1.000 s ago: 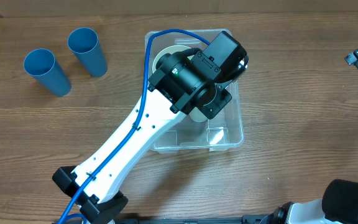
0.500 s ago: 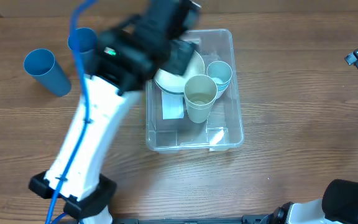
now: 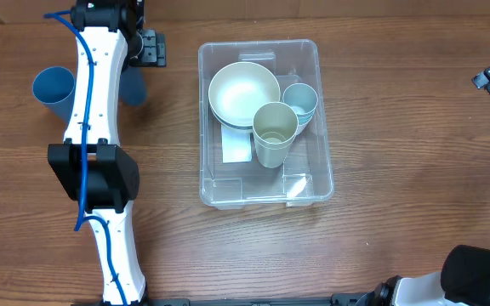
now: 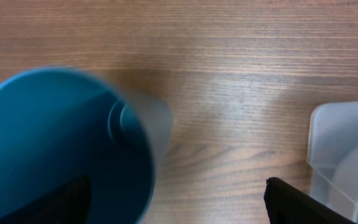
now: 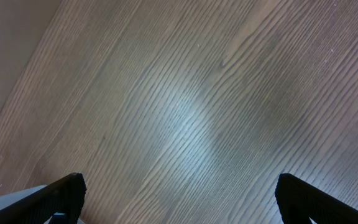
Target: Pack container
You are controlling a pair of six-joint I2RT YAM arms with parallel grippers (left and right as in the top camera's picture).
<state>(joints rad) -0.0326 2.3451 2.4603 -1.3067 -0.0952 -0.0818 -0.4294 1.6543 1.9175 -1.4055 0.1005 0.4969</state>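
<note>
Left claw (image 4: 179,202): fingers wide apart, nothing between them, upper left of the overhead frame.
Step, as judged: reaching for the upright blue plastic tumbler (image 4: 55,143), mouth up.
Doing it well: the tumbler sits off under the left finger; centre it in the gap before closing, then lift straight and clear of the second blue tumbler (image 3: 54,89).
Right claw (image 5: 179,199): spread apart over bare wooden counter (image 3: 381,238).
Large clear plastic rectangular container (image 3: 201,127): frame centre, open side up.
Long axis: top to bottom of the overhead frame.
Contents: white bowl (image 3: 243,92), beige cup (image 3: 275,132), pale blue cup (image 3: 300,100).
</note>
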